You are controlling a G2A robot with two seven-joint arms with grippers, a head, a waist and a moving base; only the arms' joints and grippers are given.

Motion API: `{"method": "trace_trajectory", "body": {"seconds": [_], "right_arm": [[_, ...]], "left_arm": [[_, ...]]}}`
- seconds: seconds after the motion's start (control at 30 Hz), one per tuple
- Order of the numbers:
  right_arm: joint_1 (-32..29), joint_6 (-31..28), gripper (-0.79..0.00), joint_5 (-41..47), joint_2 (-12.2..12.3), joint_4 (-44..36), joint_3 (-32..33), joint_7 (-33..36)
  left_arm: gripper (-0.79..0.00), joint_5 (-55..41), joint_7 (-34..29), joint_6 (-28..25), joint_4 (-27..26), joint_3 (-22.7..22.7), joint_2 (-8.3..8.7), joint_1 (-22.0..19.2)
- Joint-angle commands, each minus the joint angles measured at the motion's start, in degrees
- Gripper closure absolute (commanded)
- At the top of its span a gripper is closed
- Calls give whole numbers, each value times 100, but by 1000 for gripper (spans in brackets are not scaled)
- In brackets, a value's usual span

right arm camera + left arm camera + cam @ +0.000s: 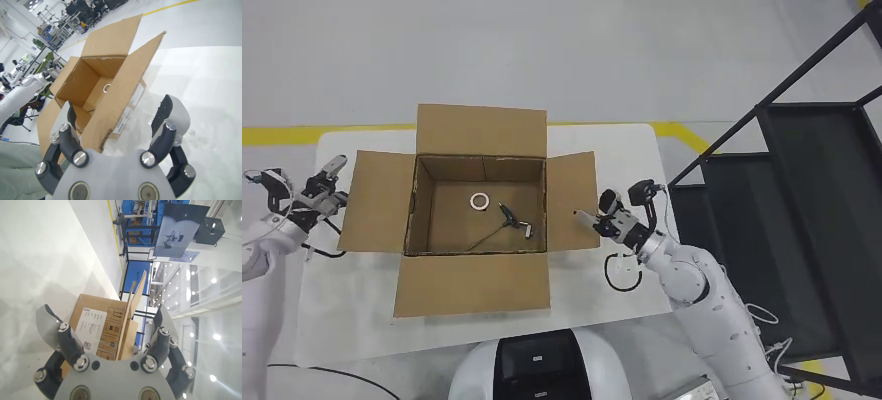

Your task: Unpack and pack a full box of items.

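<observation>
right gripper (118, 104) agape beside box (88, 75); top view: tape roll (480, 201), cable (504, 225) inside.

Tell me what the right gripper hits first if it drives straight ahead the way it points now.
Probably the side flap of the cardboard box: the right gripper, open, points along it with the flap's edge between its jaws. How near is unclear.

Bright, even overhead light; ceiling lamps (213, 280) flare, and soft shadows lie on the table (342, 300).
</observation>
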Motion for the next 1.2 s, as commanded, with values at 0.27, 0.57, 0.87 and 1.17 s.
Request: {"method": "trace_trajectory", "body": {"seconds": [0.27,0.57,0.87,1.17], "right_arm": [[218,-651,-785,465,-32,-378,-604,169],[950,-665,-785,199,-174,44,-1653,393],[1776,-127,-785,-773,-345,369,-2536,786],[1979,55,-785,-1164,-390,464,-2834,1053]], "left_arm": [[-785,-1465,-1672,176,-863,-404,52,329],[-785,-1550,-1921,268,-1735,96,-14,378],[-785,-619,-1477,-82,-1622,761,-88,196],[-785,604,-934,-821,-1871,834,-44,294]]}}
